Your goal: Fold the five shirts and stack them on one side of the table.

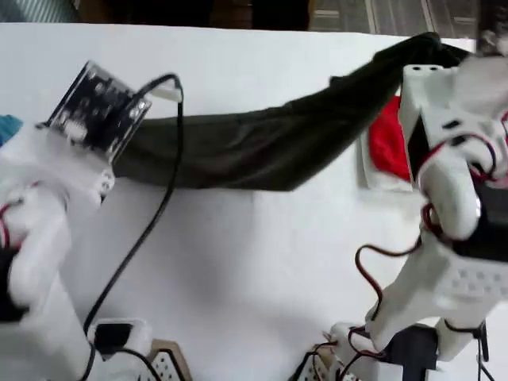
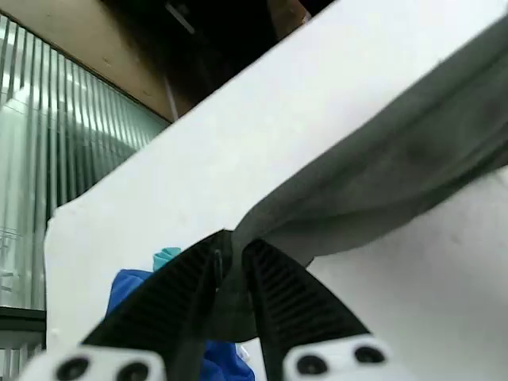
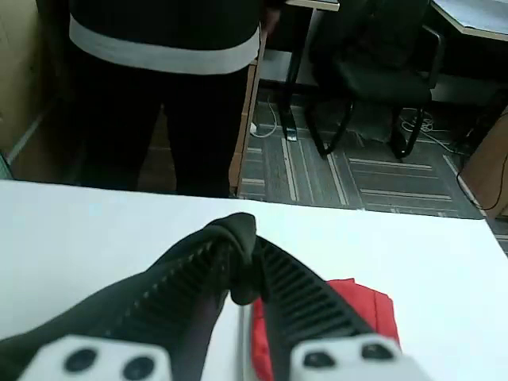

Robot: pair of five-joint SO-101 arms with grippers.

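A dark olive shirt (image 1: pixel 262 143) hangs stretched in a long band above the white table (image 1: pixel 238 262), held at both ends. My left gripper (image 2: pixel 230 258) is shut on its left end, the cloth (image 2: pixel 381 175) running away from the fingers. My right gripper (image 3: pixel 242 266) is shut on the other end, a dark bunch of fabric (image 3: pixel 238 230) pinched at the fingertips. In the high view the left arm (image 1: pixel 87 119) sits at the left and the right arm (image 1: pixel 452 143) at the right. A folded red shirt (image 1: pixel 387 147) lies on a white one under the right arm.
A blue and teal garment (image 2: pixel 151 278) lies at the table's left edge (image 1: pixel 8 127). A black cable (image 1: pixel 151 214) trails from the left arm toward the front. The red shirt (image 3: pixel 357 305) sits just beyond my right gripper. A person stands behind the far table edge.
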